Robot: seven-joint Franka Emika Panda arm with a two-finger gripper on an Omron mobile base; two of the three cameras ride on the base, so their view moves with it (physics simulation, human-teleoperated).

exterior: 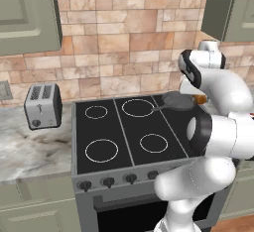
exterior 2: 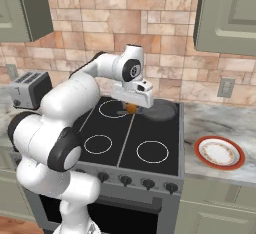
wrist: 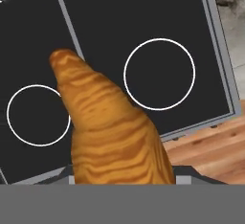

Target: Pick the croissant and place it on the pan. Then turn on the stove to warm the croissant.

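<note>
Croissant (wrist: 112, 127): is being carried in the air above the stove, filling the lower middle of the hand view, its pointed end reaching to the upper left; in the right base view it is showing as a small orange lump just under the hand, at the middle of the frame.
Tool (exterior 2: 131, 109): is being kept partly closed, pinching the croissant at its thick end; the fingertips themselves are being hidden by the pastry in the hand view.
Pan (exterior 2: 160, 110): is sitting on the rear right burner, just to the right of the tool in the right base view, its handle pointing toward the middle of the cooktop.
Stove (exterior: 124, 137): black glass with white rings is being seen under the croissant; the dark knobs are lining its front edge.
Handling, weight: the croissant is being judged light, no strain on the grip.
Handling, texture: it is being judged soft and flaky, likely to crush or shed if squeezed harder.
Handling, hold: the broad middle is being judged the safest place; the tapered tip would slip or break.
Plate (exterior 2: 219, 152): is lying on the counter at the right, well apart from the pan.
</note>
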